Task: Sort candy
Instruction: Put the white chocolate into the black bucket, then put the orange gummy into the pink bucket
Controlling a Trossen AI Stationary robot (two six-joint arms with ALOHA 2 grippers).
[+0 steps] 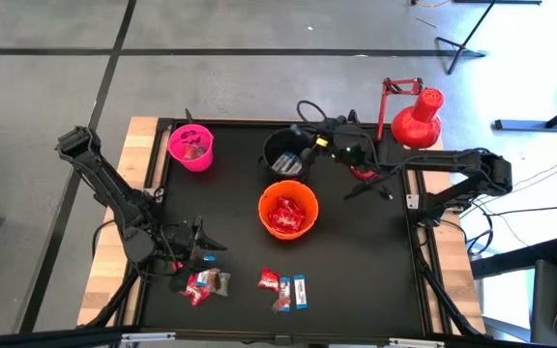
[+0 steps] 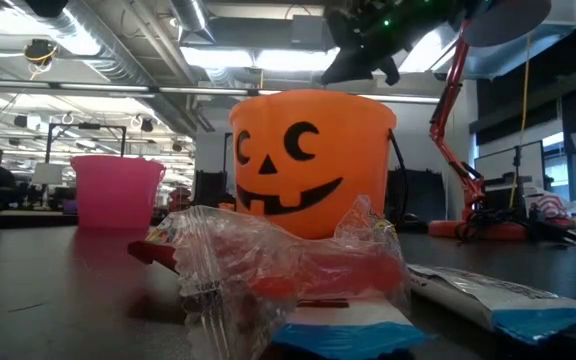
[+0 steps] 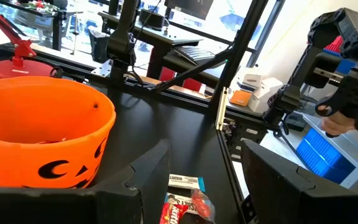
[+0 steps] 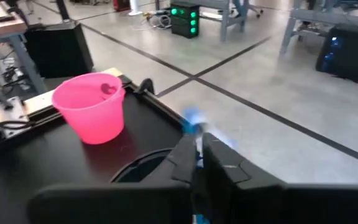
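- A black worktop [image 1: 356,261] holds three buckets: a pink bucket [image 1: 192,148] at the far left, a black bucket [image 1: 284,152] at the far middle, and an orange bucket [image 1: 288,214] with a pumpkin face at the centre.
- Red packets [image 1: 284,217] fill the bottom of the orange bucket.
- More candy lies loose along the near edge: a red packet [image 1: 270,281] beside a blue-and-white bar [image 1: 300,290], and a small heap [image 1: 204,284] to their left.
- The left hand [image 1: 201,253] sits low over that heap with its fingers [image 3: 148,171] spread open, holding nothing.
- The right hand [image 1: 309,147] hangs over the black bucket's rim, fingers [image 4: 225,168] nearly together, pinching a blue-and-white sweet [image 4: 192,121].
- A red lamp [image 1: 416,118] stands at the far right corner.
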